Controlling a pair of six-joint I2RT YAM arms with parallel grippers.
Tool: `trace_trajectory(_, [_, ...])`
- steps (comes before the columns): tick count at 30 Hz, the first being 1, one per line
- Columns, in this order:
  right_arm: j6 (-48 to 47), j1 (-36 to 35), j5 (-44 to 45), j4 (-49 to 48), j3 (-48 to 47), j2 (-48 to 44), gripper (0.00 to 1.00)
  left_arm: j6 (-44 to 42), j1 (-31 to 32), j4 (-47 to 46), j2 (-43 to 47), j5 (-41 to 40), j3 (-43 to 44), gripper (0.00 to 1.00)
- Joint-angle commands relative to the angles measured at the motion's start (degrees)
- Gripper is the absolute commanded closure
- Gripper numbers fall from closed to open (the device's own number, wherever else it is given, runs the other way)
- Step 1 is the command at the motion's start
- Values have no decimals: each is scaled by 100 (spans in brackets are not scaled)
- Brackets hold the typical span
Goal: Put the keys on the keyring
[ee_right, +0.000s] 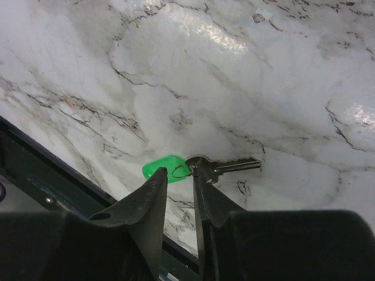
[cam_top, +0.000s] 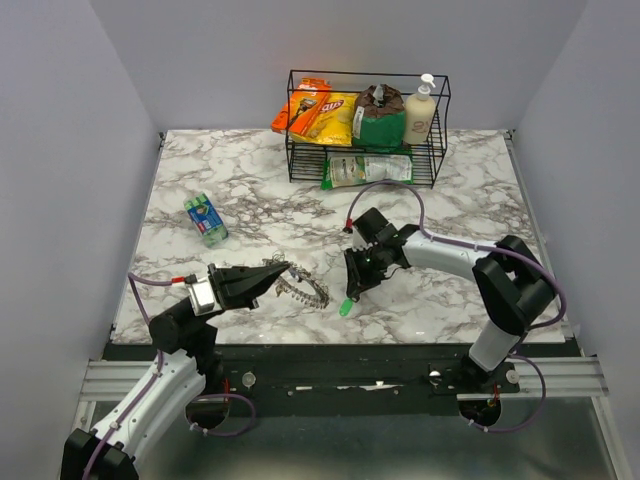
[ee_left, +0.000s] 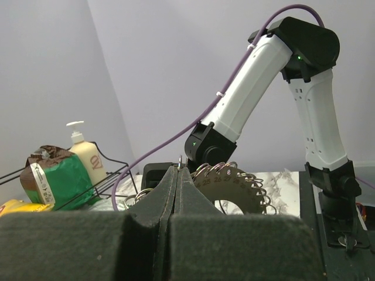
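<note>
The keyring (cam_top: 305, 290), a silvery coil round a numbered disc, hangs at the tip of my left gripper (cam_top: 283, 270). In the left wrist view the left gripper (ee_left: 179, 170) is shut on one wire loop of the keyring (ee_left: 234, 187). One of the keys (ee_right: 225, 167), silver with a green plastic tag (ee_right: 161, 167), lies flat on the marble near the front edge. My right gripper (ee_right: 177, 174) points down at it. Its jaws stand narrowly apart, straddling the small ring between tag and key. In the top view, the green tag (cam_top: 346, 307) shows just below the right gripper (cam_top: 352, 293).
A black wire rack (cam_top: 292, 120) at the back holds chip bags, a green-wrapped pack and a soap bottle (cam_top: 421, 110). A blue-green packet (cam_top: 206, 219) lies at the left. The table's front edge (cam_top: 340, 345) runs close below the key. The right arm (ee_left: 263, 88) rises beyond the keyring.
</note>
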State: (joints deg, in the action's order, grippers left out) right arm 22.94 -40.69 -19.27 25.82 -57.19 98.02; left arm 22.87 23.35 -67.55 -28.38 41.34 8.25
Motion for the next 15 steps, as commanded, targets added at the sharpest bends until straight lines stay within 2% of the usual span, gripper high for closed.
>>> trace_trajectory(1, [-18,-80,-94,186,-187,165,71,-125,20,-206,34,-118,89,100])
trace_trajectory(6, [-26,-115,-174,212,-196,244,75,-152,20,-188,34,-118,98,100])
trace_trajectory(15, [-88,-159,-218,221,-258,297,76,-169,29,-136,52,-118,98,100])
